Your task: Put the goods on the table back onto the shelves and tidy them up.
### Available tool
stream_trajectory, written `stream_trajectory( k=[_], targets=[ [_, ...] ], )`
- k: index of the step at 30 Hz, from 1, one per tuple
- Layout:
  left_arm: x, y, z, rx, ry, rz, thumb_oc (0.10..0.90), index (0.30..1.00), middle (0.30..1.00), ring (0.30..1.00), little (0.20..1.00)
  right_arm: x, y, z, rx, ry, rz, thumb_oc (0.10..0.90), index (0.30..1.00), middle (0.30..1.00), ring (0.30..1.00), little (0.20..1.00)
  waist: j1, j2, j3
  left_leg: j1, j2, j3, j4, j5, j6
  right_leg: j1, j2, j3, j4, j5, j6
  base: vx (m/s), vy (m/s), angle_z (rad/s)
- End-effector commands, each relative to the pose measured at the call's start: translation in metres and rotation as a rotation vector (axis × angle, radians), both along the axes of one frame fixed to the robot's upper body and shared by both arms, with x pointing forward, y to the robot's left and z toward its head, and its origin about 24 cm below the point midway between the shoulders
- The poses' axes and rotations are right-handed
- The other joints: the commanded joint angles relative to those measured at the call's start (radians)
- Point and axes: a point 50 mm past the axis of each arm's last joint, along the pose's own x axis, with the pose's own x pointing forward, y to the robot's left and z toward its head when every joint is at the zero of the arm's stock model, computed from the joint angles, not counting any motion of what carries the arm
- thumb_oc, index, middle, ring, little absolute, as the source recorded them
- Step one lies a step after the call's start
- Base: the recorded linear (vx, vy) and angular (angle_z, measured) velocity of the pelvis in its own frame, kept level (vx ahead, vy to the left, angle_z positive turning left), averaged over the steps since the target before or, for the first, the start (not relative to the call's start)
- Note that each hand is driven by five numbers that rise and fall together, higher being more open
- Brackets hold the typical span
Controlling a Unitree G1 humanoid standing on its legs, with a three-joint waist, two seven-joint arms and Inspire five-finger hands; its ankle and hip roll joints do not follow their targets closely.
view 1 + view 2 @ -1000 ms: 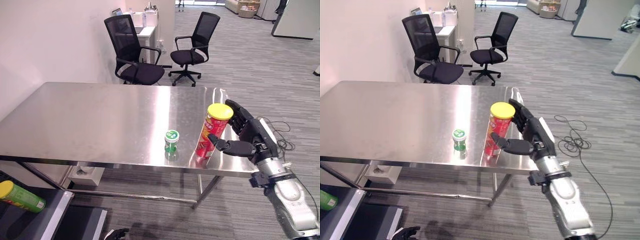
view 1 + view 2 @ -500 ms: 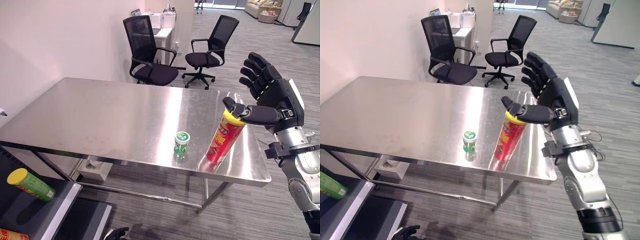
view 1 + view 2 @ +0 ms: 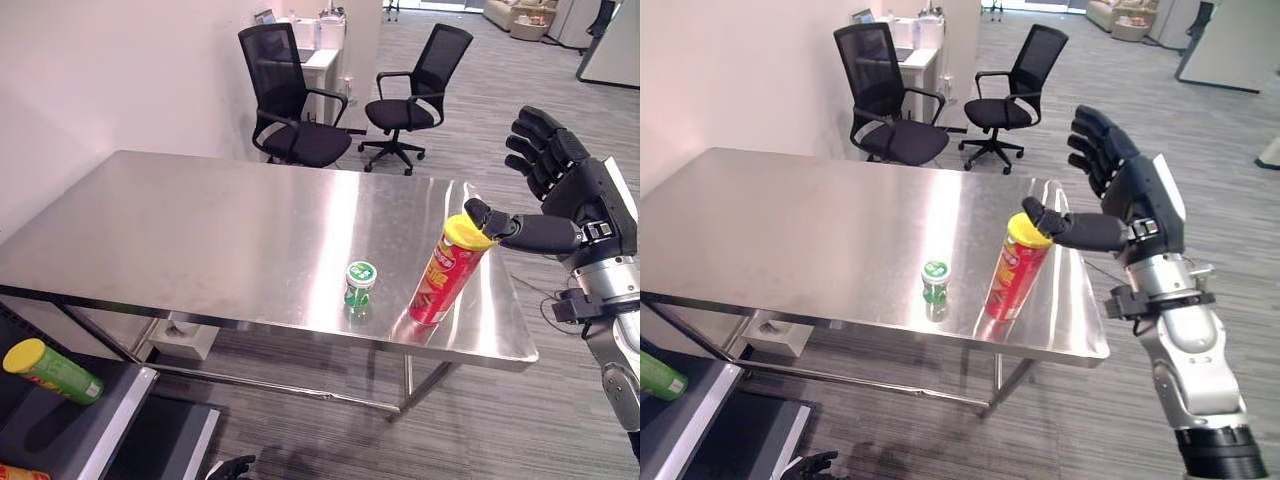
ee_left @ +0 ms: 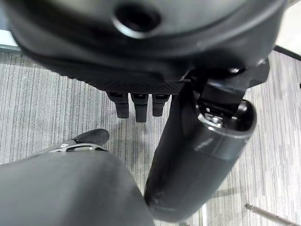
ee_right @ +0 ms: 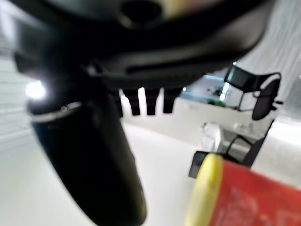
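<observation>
1. Left eye view: the right hand (image 3: 572,205) is raised at the table's (image 3: 200,240) right end, fingers spread and straight, holding nothing. Its thumb tip is just above the yellow lid of the red can (image 3: 444,272), which stands on the table near the front edge. A small green jar (image 3: 359,283) stands just beside the can. A green can (image 3: 52,371) stands on the shelf (image 3: 120,420) at lower left.
2. Right eye view: same scene; two office chairs (image 3: 885,95) stand beyond the table.
3. Left wrist view: the left hand (image 4: 136,101) hangs over the carpet, fingers relaxed, empty.
4. Right wrist view: the red can's lid sits close to the thumb — contact is hard to judge here.
</observation>
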Motion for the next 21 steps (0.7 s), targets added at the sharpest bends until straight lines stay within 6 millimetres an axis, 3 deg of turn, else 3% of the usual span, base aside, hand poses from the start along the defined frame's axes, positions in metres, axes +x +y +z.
stream_trajectory(
  k=[1,9,21],
  targets=[
    [-0.007,-0.018,-0.005,-0.045,0.049,-0.102,0.800,0.900,0.900,0.900,0.900,-0.011,0.012,0.050,-0.060,-0.228,0.073,0.800,0.900,0.900,0.900,0.900,0.026,-0.032,-0.042,-0.021,-0.005,0.020,0.004,-0.033,-0.013,0.008,-0.005,0.037,0.012,-0.059,0.041,0.00,0.000,0.00],
    [-0.007,-0.017,-0.005,-0.051,0.049,-0.090,0.800,0.900,0.900,0.900,0.900,-0.001,0.022,0.028,-0.026,-0.110,0.154,0.800,0.900,0.900,0.900,0.900,0.030,-0.030,-0.038,-0.022,-0.003,0.019,0.004,-0.028,-0.014,0.010,-0.003,0.036,0.011,-0.060,0.038,0.00,0.000,0.00],
    [-0.005,-0.015,-0.004,-0.047,0.044,-0.069,0.800,0.900,0.900,0.900,0.900,0.001,0.031,0.018,-0.010,-0.081,0.186,0.800,0.900,0.900,0.900,0.900,0.035,-0.032,-0.037,-0.020,-0.005,0.012,0.004,-0.029,-0.013,0.015,-0.002,0.029,0.013,-0.064,0.035,0.00,0.000,0.00]
  ],
)
